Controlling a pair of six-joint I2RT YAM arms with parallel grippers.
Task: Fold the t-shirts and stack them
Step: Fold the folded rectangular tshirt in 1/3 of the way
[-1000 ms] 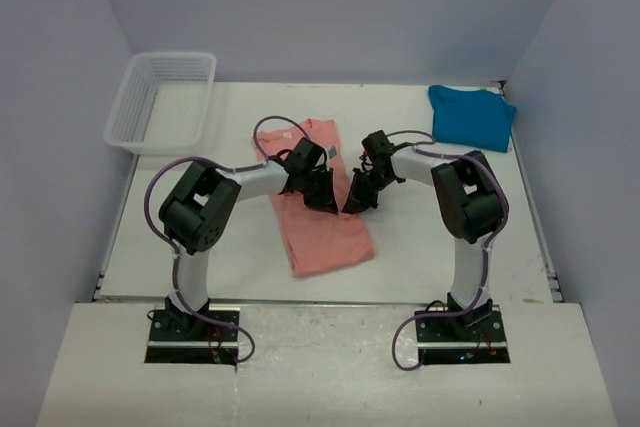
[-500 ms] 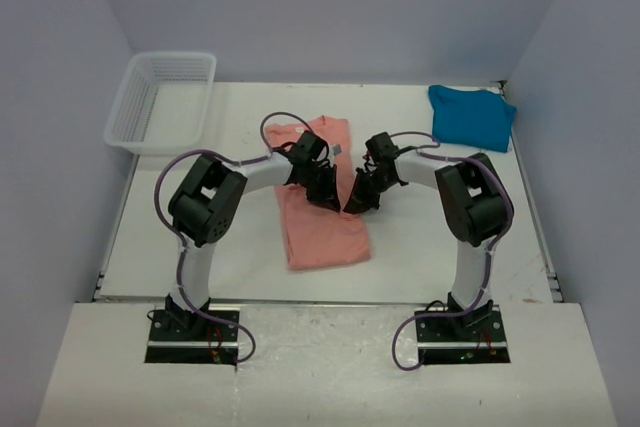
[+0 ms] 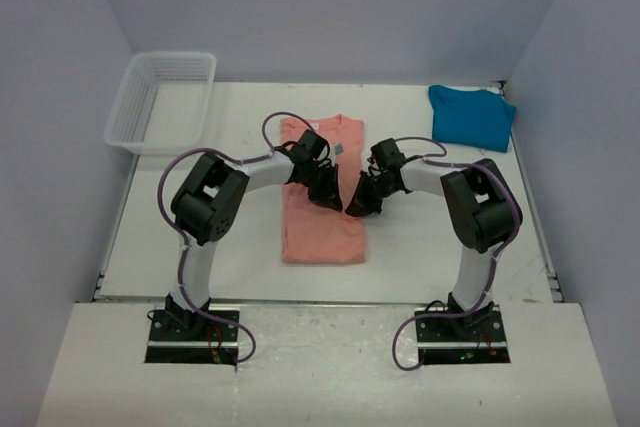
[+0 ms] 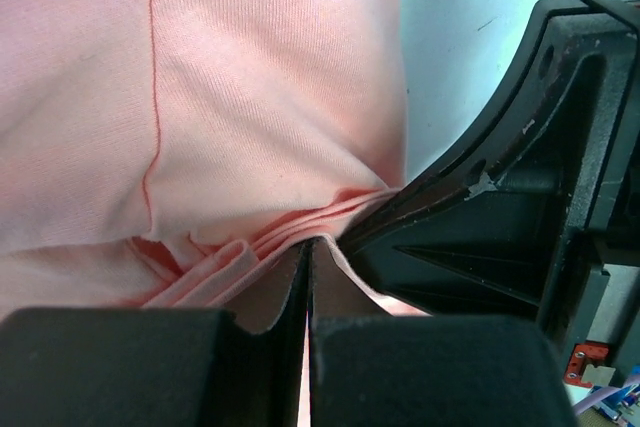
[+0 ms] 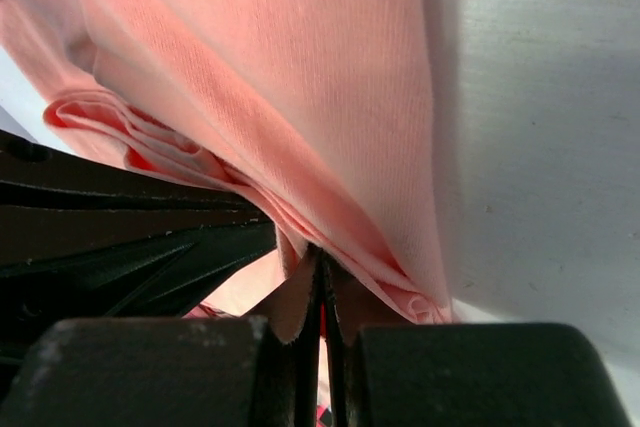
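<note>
A white plastic mesh basket [image 3: 160, 102] sits at the far left corner of the white table [image 3: 200, 247]; in the middle lies the salmon-pink cloth t-shirt [image 3: 322, 232], a narrow strip running near to far, its small white neck label [image 3: 339, 149] at the far end. The left gripper [image 3: 326, 195] is clamped on bunched folds at the shirt's right edge — the right gripper [image 3: 358, 205], just beside it, pinches that same edge; the teal-blue cloth t-shirt [image 3: 472, 117] lies at the far right corner, well apart.
</note>
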